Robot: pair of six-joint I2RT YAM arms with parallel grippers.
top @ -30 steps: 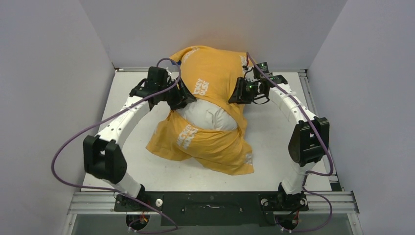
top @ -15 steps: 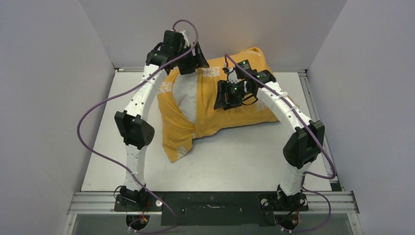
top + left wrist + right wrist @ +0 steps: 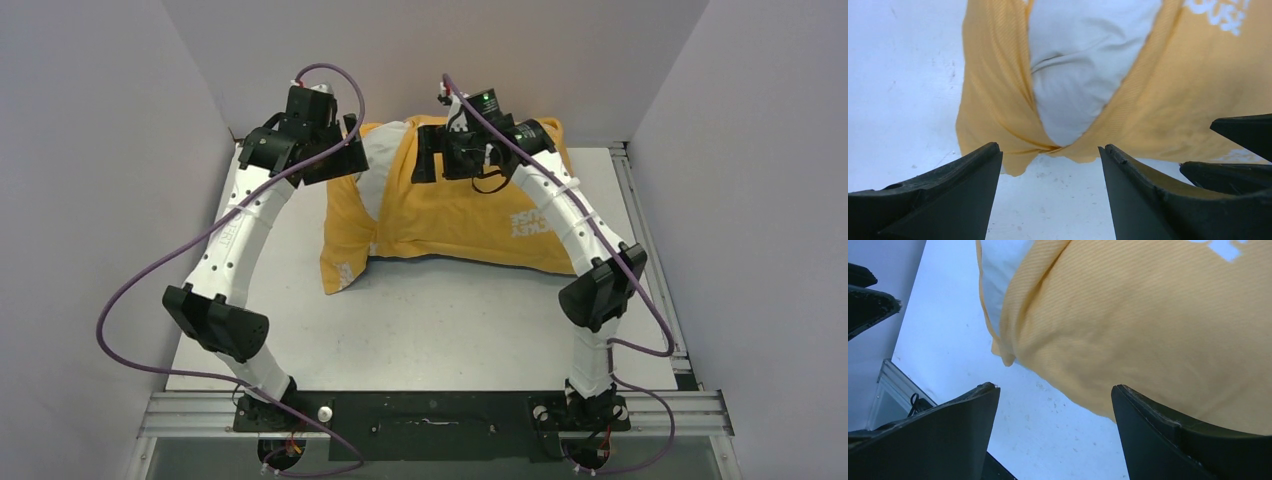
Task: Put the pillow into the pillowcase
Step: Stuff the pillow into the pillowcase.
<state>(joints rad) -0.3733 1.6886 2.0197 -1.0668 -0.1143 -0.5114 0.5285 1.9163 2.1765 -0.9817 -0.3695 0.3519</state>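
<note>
Orange-yellow pillowcase (image 3: 470, 215) lay far on the surface (image 3: 450, 320), pillow (image 3: 378, 168) bared at its left.
My left pincer (image 3: 1048, 148) and right pincer (image 3: 1054, 386) stood wide, holding nothing.

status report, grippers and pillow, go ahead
Left gripper open, empty, by the open end. Right gripper open, empty, over the pillowcase. Pillow mostly inside, white end bulging from the opening. No obstruction seen.
</note>
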